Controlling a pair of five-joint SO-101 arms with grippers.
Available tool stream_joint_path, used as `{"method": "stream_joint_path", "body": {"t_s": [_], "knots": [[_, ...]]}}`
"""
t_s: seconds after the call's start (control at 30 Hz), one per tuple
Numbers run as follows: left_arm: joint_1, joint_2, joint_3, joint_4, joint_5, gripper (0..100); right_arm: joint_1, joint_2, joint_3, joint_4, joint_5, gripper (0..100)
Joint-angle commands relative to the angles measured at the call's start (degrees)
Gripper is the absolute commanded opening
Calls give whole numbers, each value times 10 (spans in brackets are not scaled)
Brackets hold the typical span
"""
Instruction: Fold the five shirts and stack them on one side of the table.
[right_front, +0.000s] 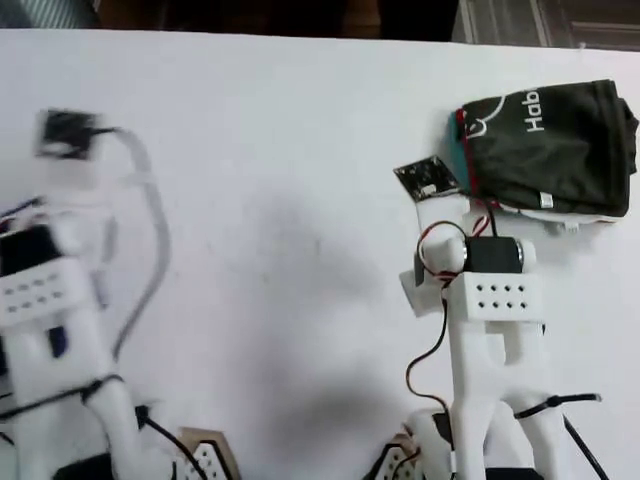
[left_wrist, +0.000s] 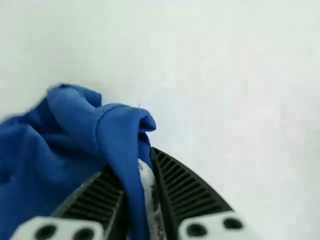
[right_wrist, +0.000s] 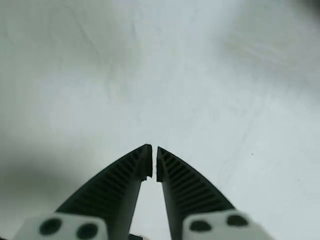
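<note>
1. I have the blue shirt (left_wrist: 65, 145) pinched in my left gripper (left_wrist: 144, 162), fingers clamped tight on a fold. The rest of the cloth bunches past the fingertips and off to one finger's side, with the white table (left_wrist: 225, 75) beyond.
2. My right gripper (right_wrist: 151, 155) has its fingers closed almost tip to tip, nothing between them, with table surface ahead of the tips.
3. The folded stack (right_front: 550, 150), dark shirt on top, lies just beyond the right arm (right_front: 495, 290).
</note>
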Motion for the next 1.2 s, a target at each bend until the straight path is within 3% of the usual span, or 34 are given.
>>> {"method": "stream_joint_path", "body": {"t_s": [0.0,0.27,0.37,0.47,0.6,0.77,0.87,0.93,1.17], "knots": [[151,-52,-36,-1,5,27,7,-24,-2,-7,0,22],[309,-60,-61,-105,102,27,6,-24,-2,-7,0,22],[332,-59,-44,-156,109,46,5,-24,-2,-7,0,22],[330,-59,-27,-172,107,129,4,-24,-2,-7,0,22],[280,-63,-29,-143,105,150,4,-24,-2,-7,0,22],[166,-64,-31,-94,103,150,3,-24,-2,-8,0,23],[110,-61,-27,-52,44,150,3,-23,-2,-16,0,24],[92,-64,-27,-27,13,150,3,-21,-2,-28,0,24],[54,-65,-32,-18,11,150,-28,-19,-1,-42,-1,66]]}}
